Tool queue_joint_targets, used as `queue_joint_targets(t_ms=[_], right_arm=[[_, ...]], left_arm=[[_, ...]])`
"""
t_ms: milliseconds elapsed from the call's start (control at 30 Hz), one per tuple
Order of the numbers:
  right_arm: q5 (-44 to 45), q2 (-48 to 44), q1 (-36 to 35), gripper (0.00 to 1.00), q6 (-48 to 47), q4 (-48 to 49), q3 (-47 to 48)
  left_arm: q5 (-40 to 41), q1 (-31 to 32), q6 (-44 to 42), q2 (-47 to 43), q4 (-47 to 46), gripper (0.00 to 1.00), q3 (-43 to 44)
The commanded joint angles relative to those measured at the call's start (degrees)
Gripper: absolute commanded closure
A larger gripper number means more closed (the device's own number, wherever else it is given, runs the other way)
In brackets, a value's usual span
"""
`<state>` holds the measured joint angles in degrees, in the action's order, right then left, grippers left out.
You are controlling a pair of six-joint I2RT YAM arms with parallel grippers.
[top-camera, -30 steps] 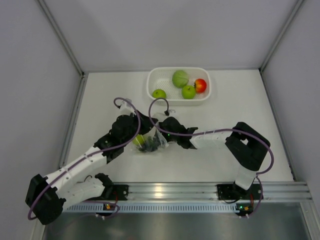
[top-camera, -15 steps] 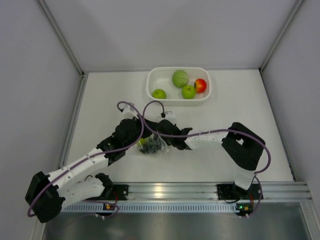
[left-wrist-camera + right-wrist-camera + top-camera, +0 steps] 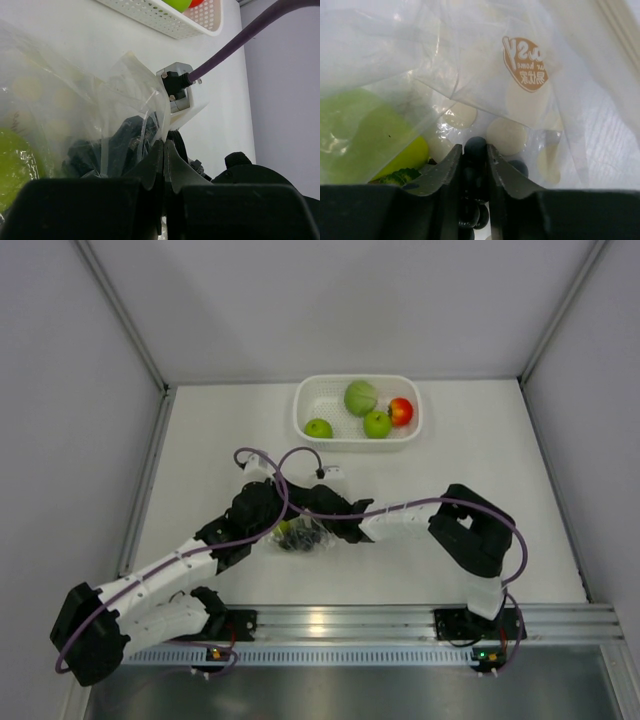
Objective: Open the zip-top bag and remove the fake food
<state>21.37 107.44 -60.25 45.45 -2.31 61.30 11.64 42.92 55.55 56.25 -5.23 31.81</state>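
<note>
The clear zip-top bag (image 3: 303,533) with white dots lies mid-table between both arms. My left gripper (image 3: 164,144) is shut on a thin edge of the bag's plastic (image 3: 100,100) and holds it up. My right gripper (image 3: 475,150) reaches inside the bag, its fingers closed on the dark grape bunch (image 3: 469,212). A green fruit (image 3: 395,145) lies in the bag just left of those fingers and also shows through the plastic in the left wrist view (image 3: 12,165). From above, the two grippers (image 3: 281,527) (image 3: 318,530) meet at the bag.
A white perforated basket (image 3: 357,437) stands at the back and holds a pale green ball (image 3: 360,397), two green apples (image 3: 319,427) and a red-yellow apple (image 3: 401,411). Purple cables loop over both wrists. White walls border the table on the left, right and back.
My right gripper has barely moved, and its fingers have closed on the grape bunch. The left gripper has stayed shut on the bag's edge.
</note>
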Motion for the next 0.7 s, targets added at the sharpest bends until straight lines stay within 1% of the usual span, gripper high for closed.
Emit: queue_joint_targets(t_ms=[0,33,133,167,333,467,667], right_arm=[[1.13,0.24,-1.45,0.80,-1.85,-2.97,-0.65],[1.57,-0.21,-1.45,0.89,-2.29,-2.79,-0.74],[1.84,-2.40,-1.45,0.95,-3.09,-1.74,-1.53],[1.92,-3.45,-1.45,1.00,-3.18,-1.39,-1.79],[1.32,-6.10,-1.54,1.00,-5.63,1.50,-2.85],[1.75,-9.95,-1.89,1.00,-7.83,3.88,-3.81],[4.03,-16.28,-1.89,1.00,-13.89,6.70,-5.05]], left_arm=[[1.28,0.33,-0.09,-1.05,-2.85,1.00,-0.70],[1.37,0.33,0.00,-1.14,-2.85,1.00,-0.79],[1.81,0.33,0.09,-1.67,-2.85,1.00,-1.05],[1.90,0.33,0.09,-1.84,-2.85,1.00,-1.14],[2.42,0.33,0.17,-2.55,-2.76,1.00,-1.58],[2.25,0.33,0.00,-2.55,-2.68,1.00,-1.67],[0.50,0.24,-0.18,-2.72,-2.76,1.00,-1.05]])
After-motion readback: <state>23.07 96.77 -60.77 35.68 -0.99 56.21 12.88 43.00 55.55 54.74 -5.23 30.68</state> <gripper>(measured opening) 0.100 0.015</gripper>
